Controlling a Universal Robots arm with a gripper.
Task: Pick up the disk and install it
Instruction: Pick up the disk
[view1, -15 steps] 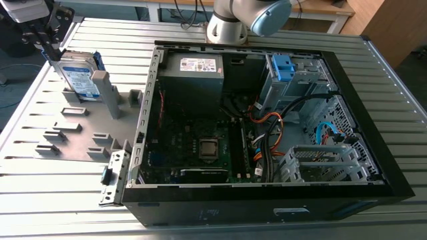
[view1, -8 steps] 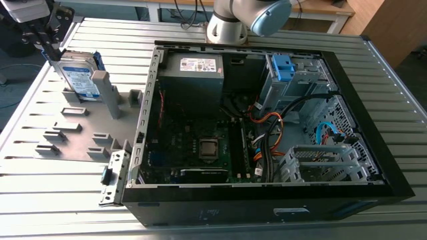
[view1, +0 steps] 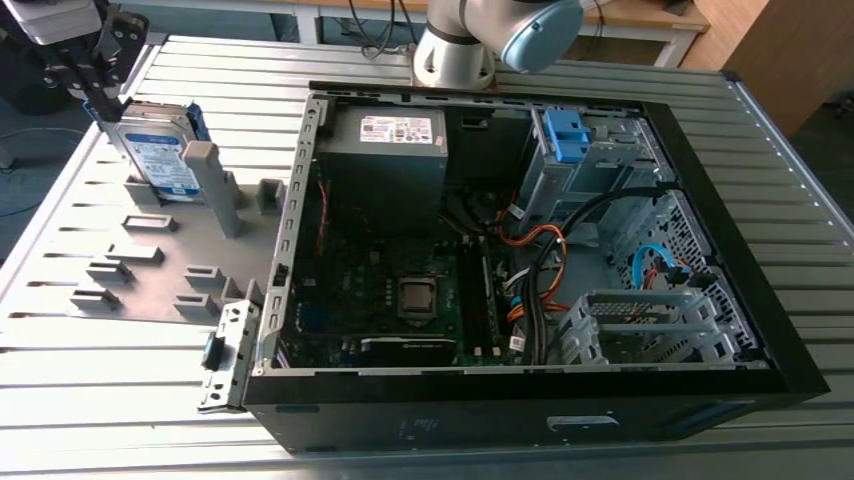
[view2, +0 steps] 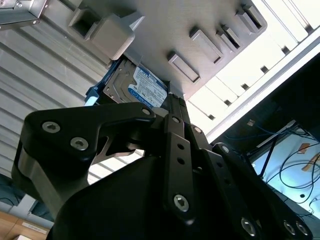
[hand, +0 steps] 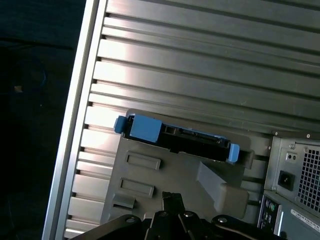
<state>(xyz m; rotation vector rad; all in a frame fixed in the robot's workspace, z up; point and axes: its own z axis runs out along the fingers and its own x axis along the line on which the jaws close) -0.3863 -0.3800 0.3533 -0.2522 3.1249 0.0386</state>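
One slatted metal table (view1: 801, 300), carrying all items below. One black computer case (view1: 534, 425), lying on its side with the panel off, circuit board (view1: 387, 290) and orange and black cables exposed. One flat grey plate (view1: 80, 230) with raised blocks and slots, laid on the table just beside the case, on the exterior view's left. One robot arm (view1: 461, 50), its base behind the case. One grey power-supply box (view1: 394, 150) with a white sticker, fitted in the case's far corner. One disk (view1: 158, 155), silver with a white-and-blue label and blue side rails, stood on edge in a slot at the far end of the grey plate, outside the case, leaning near a grey post (view1: 207, 175); seen edge-on in the first wrist view (hand: 180, 137) and label-side in the second wrist view (view2: 142, 87). One gripper (view1: 98, 90), black, poised at the disk's upper edge; whether it was spread or pressed on the disk could not be told. One bare blue bracket (view1: 567, 135), seated in the case's drive bay.
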